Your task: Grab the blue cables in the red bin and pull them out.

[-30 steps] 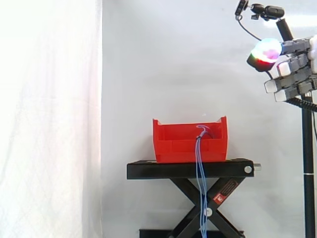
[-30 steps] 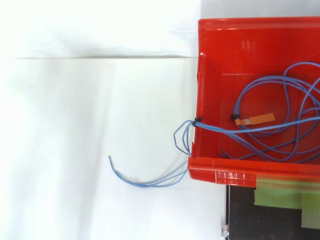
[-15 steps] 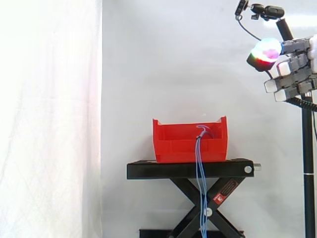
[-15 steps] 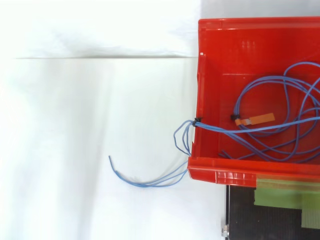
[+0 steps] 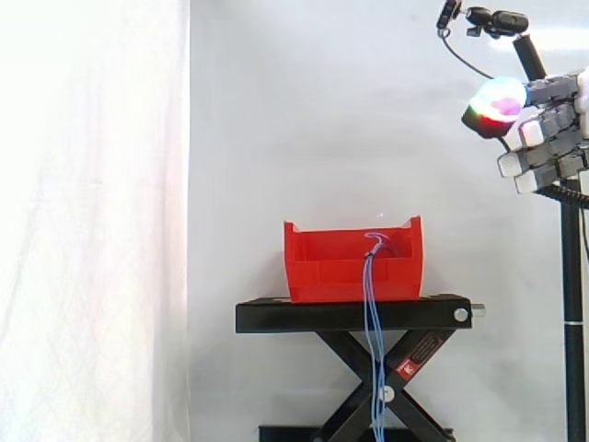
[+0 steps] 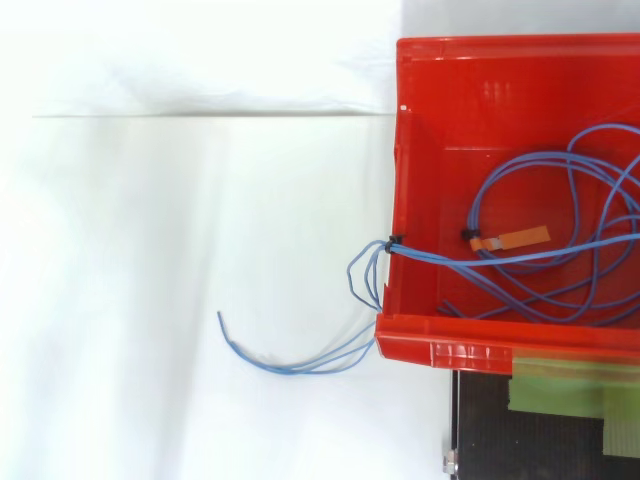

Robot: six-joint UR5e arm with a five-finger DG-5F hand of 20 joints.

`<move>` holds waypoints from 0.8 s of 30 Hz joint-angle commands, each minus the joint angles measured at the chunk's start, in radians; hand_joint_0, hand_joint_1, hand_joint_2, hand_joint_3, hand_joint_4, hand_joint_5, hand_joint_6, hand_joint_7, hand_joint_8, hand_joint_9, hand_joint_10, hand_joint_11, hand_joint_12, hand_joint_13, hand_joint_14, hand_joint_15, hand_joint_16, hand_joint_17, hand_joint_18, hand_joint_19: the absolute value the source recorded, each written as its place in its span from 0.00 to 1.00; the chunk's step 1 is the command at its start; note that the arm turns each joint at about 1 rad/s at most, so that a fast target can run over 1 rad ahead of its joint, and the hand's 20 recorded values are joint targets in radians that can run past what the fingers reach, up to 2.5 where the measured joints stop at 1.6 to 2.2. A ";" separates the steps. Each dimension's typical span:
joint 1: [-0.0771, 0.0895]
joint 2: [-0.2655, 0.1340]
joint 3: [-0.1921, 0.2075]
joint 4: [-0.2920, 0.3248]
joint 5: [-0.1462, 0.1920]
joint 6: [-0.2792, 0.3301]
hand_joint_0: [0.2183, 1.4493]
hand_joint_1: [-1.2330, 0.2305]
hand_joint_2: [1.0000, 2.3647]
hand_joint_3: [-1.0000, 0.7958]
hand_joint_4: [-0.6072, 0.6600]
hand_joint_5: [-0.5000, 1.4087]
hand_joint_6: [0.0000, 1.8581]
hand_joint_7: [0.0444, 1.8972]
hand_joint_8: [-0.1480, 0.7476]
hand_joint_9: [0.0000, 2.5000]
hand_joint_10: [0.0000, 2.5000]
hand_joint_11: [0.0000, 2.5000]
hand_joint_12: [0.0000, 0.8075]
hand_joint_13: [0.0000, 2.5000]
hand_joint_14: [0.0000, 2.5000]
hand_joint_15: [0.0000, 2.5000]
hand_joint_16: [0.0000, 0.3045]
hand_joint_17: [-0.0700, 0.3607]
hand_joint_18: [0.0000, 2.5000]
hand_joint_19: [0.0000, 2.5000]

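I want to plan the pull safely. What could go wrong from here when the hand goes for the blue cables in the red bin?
1. The thin blue cables lie in crossing loops inside the red plastic bin; a pull may knot them or lift only some.
2. A bundle with a small black tie hangs over the bin's wall, past the black scissor stand; it could catch there and drag the bin.

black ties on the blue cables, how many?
2. One black tie on the red bin wall where the blue cables hang out; another inside by the orange tag. More may be hidden.
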State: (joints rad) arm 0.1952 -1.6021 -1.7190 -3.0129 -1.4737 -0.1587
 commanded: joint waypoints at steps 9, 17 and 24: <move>0.010 -0.009 -0.001 0.115 0.059 -0.439 0.41 0.25 0.00 0.00 0.64 0.54 0.00 0.10 0.48 0.29 0.00 0.09 0.45 0.18 0.00 0.08 0.18 0.44 0.13 0.12; 0.020 -0.075 -0.001 0.157 0.075 -0.632 0.41 0.25 0.00 0.00 0.64 0.54 0.00 0.10 0.48 0.29 0.00 0.09 0.45 0.18 0.00 0.09 0.18 0.44 0.13 0.12; 0.029 -0.118 -0.001 0.210 0.065 -0.710 0.41 0.25 0.00 0.00 0.64 0.54 0.00 0.10 0.48 0.29 0.00 0.09 0.45 0.19 0.00 0.09 0.18 0.44 0.14 0.13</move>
State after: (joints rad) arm 0.2181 -1.7099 -1.7197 -2.8256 -1.4060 -0.7414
